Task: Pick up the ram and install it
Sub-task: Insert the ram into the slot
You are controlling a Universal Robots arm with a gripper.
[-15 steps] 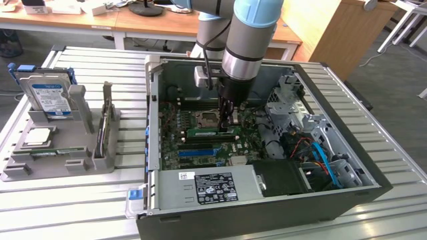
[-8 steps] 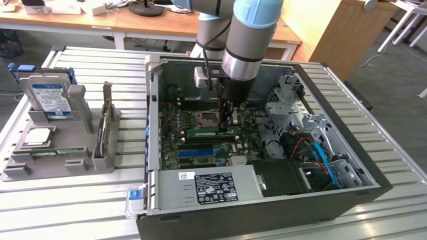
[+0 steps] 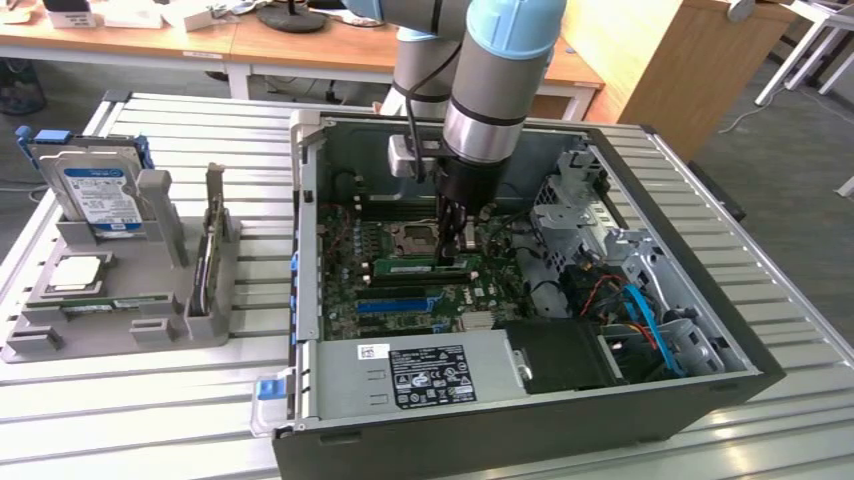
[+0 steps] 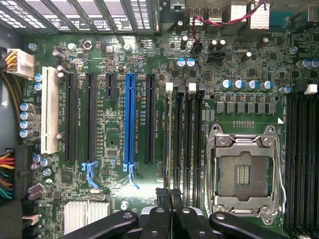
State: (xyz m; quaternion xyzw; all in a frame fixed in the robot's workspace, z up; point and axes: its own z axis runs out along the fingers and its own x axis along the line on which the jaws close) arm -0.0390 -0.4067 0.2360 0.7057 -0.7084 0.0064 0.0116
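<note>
Jaws: drawn in almost fully, the two dark fingertips side by side with barely a slit between them. I can see nothing plainly pinched there.
Gripper (image 4: 172, 196): down inside the open computer case (image 3: 561, 430), hanging just beside the processor socket (image 3: 416, 237) and over the bank of black memory slots (image 4: 187, 144).
Ram (image 3: 424, 266): a slim green stick lying along those slots, between the socket and the blue expansion slot (image 4: 130, 119). The fingertips come down on it toward one end. I cannot tell from where I stand whether they touch its top edge or sit a hair above it.
Step in hand: the install, I'd say, not the pick-up. The stick is already at the slots beside the socket, and closed tips over its edge look like pressing it home, not carrying it.
Seating: unclear. The white clips (image 4: 169, 85) at the slot ends show, but I can't make out whether they have latched.
What the move calls for: in my judgement, a push straight down with no sideways drag. With the tips toward one end, the far end needs attention too, or the stick could sit tilted.
Elsewhere: the grey tray (image 3: 207, 322) with the blue-labelled hard drive (image 3: 100, 195) stands well apart from the socket, outside the case.
</note>
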